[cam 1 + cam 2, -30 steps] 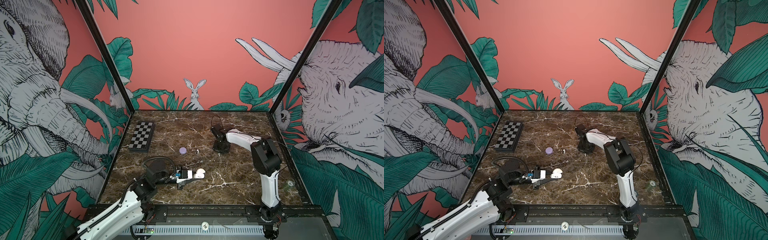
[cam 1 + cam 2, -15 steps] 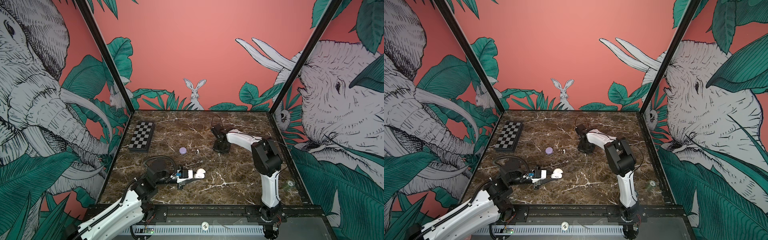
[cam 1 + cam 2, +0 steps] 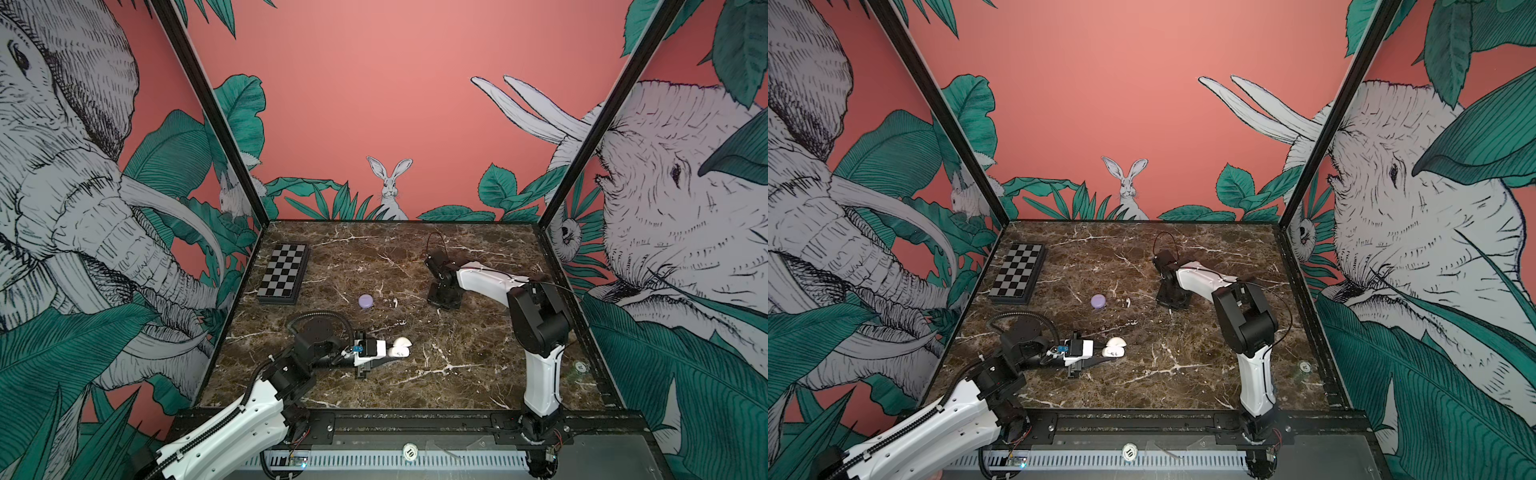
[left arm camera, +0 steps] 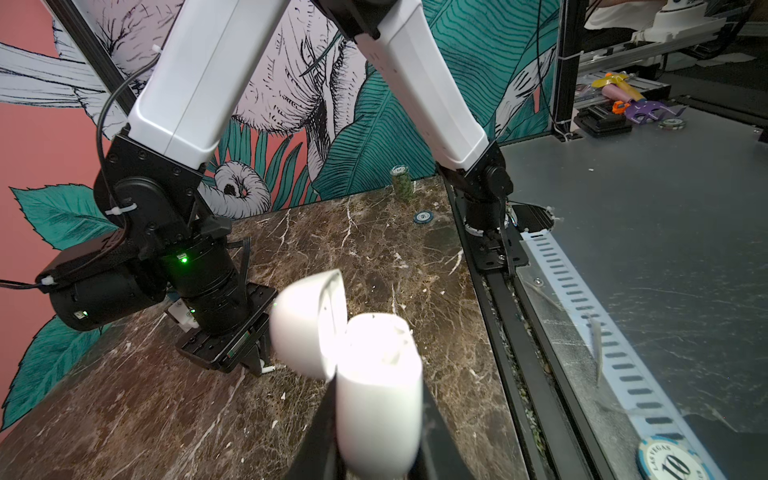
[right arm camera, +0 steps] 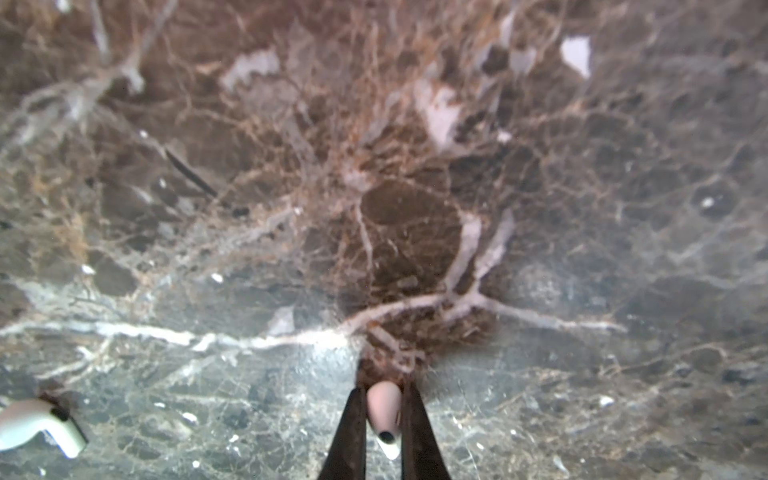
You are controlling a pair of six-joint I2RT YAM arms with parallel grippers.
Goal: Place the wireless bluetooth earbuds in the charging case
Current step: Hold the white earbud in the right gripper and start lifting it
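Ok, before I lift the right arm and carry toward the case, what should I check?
1. Right gripper shut on an earbud: ok.
2. Left gripper shut on the white case: ok.
3. Lid open: ok.
4. Slots in the white case free: cannot tell, glare hides them.
5. Held earbud matches the white case: cannot tell; it looks tinted.
6. Second earbud lies apart from the right gripper: ok.
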